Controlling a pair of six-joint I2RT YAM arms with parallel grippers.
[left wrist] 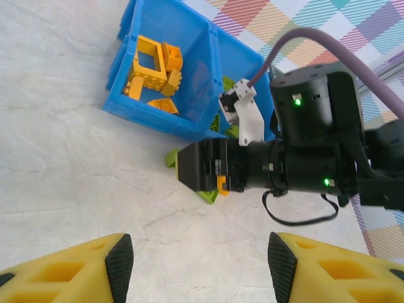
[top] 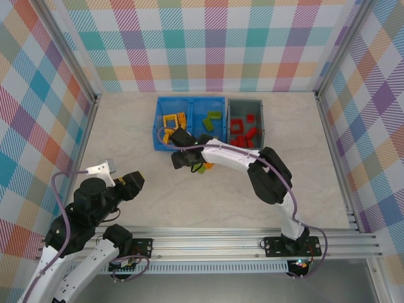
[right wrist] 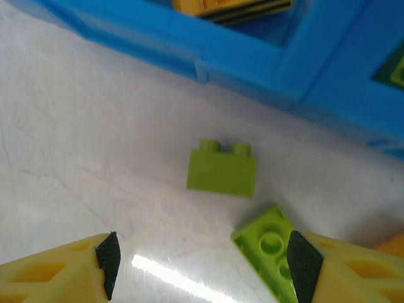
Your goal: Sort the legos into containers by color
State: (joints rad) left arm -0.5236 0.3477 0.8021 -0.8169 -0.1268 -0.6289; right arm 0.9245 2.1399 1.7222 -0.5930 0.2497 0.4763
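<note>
Green sorting seemed in hand: the right gripper (right wrist: 205,264) hung open, empty, over a green brick (right wrist: 222,169) at mid-frame, just below the blue bin (right wrist: 252,57); the left gripper (left wrist: 201,260) gaped empty too; next, probably, descend and pinch it.

We see right arm (top: 237,158) reaching forward and leftward from its base, elbow bent, right end effector (top: 181,153) angled down, fingers (right wrist: 57,271) spread, nothing between. Left arm (top: 88,203) folded near base; left end effector (top: 130,182) parted, empty.
</note>
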